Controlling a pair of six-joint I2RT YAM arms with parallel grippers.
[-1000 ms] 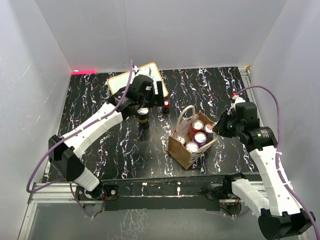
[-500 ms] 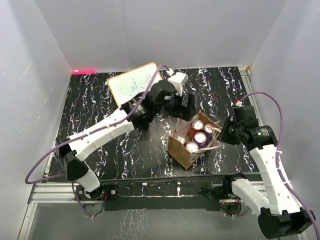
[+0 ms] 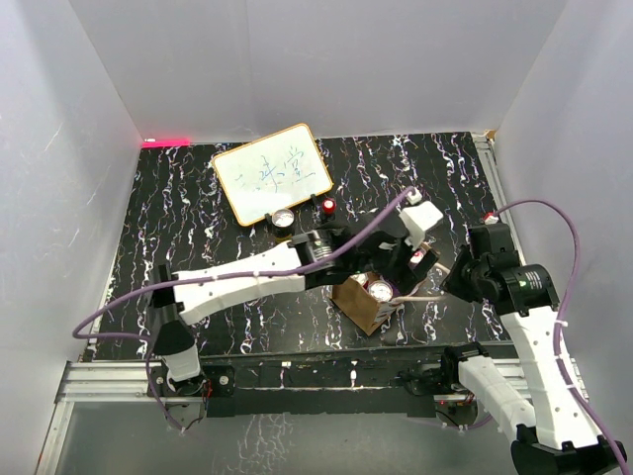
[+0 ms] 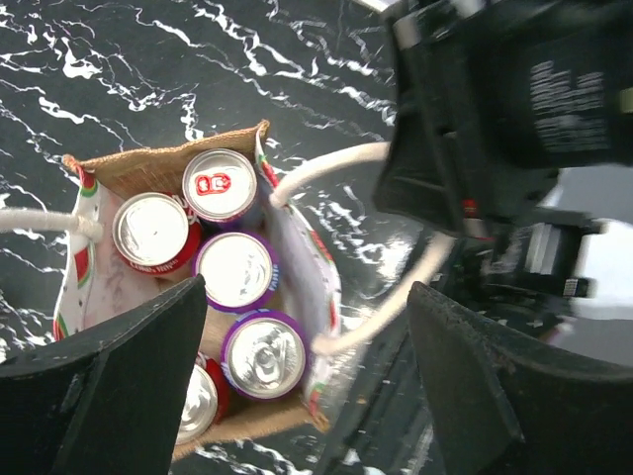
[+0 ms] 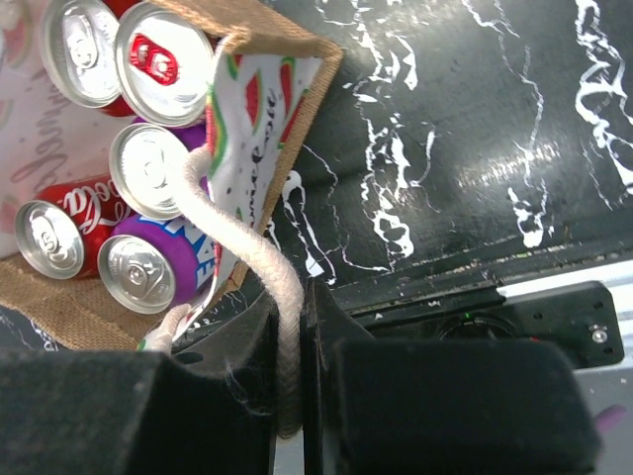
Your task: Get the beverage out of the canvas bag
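Black marbled table [image 3: 198,228]; canvas bag [image 3: 351,297] by its near edge, cans upright inside. My right gripper [image 5: 299,336] pinches the cord handle [image 5: 259,267]; I'd hold it taut. My left gripper [image 4: 307,297] hangs spread wide overhead; I'd centre on one purple can [image 4: 262,353] before descending. Far back, the whiteboard [image 3: 272,173].

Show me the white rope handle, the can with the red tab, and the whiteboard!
white cord handle [image 5: 235,237]: right wrist view, middle of the rope above the pinching fingers.
can with the red tab [image 4: 220,186]: left wrist view, its silver top.
whiteboard [image 3: 272,173]: top external view, centre of its white face.
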